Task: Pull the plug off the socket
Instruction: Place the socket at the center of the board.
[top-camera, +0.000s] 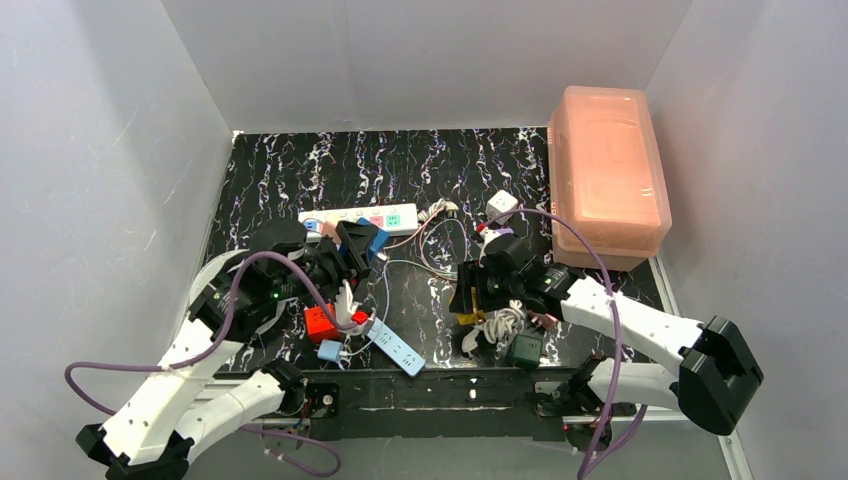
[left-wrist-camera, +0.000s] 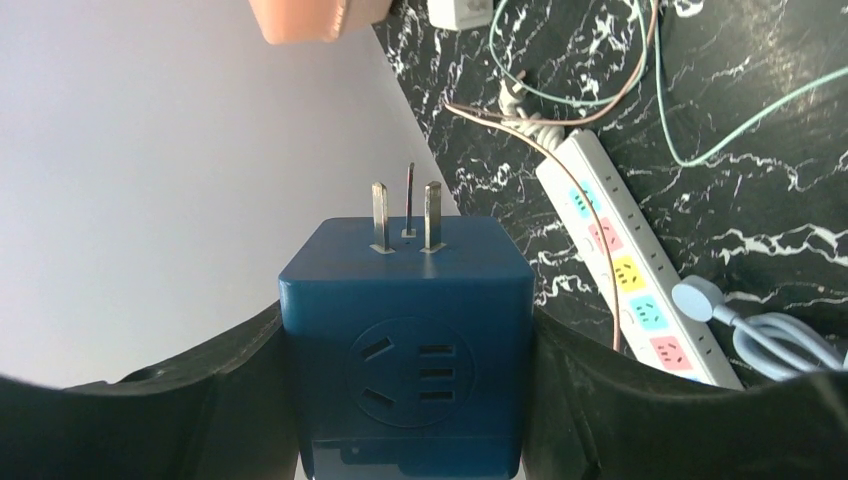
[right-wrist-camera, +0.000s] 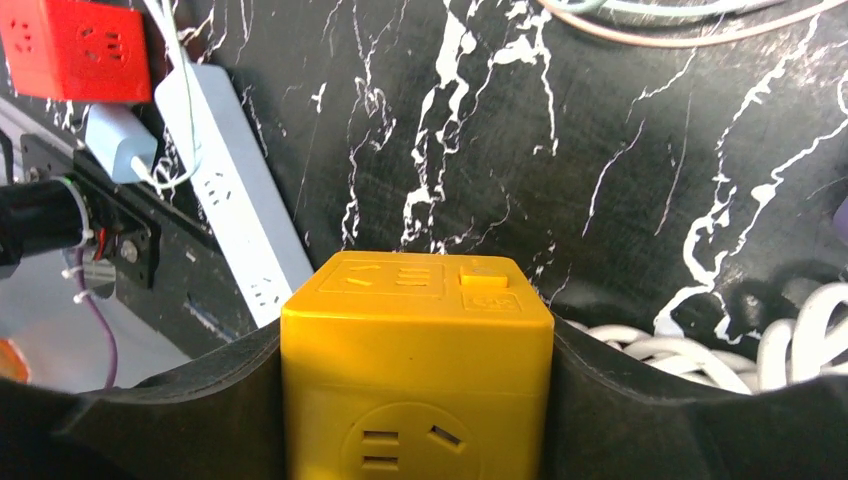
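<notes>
The plug (left-wrist-camera: 405, 330) is a dark blue cube with three bare metal prongs (left-wrist-camera: 405, 215) pointing away from my wrist. My left gripper (left-wrist-camera: 405, 372) is shut on its two sides and holds it in the air, clear of the socket. The socket (left-wrist-camera: 630, 270), a long white strip with pastel outlet faces, lies on the black marbled table to the right in the left wrist view. In the top view the plug (top-camera: 377, 240) and left gripper (top-camera: 362, 246) hang just in front of the socket (top-camera: 360, 218). My right gripper (top-camera: 470, 295) is shut on a yellow cube adapter (right-wrist-camera: 415, 370) at mid table.
A pink lidded box (top-camera: 608, 170) stands at the back right. A red cube (top-camera: 322, 322), a slim light-blue strip (top-camera: 395, 345), a green cube (top-camera: 525, 348), a white cube (top-camera: 502, 205) and coiled white cord (top-camera: 500, 325) lie about, with thin cables (top-camera: 435, 245) between the arms.
</notes>
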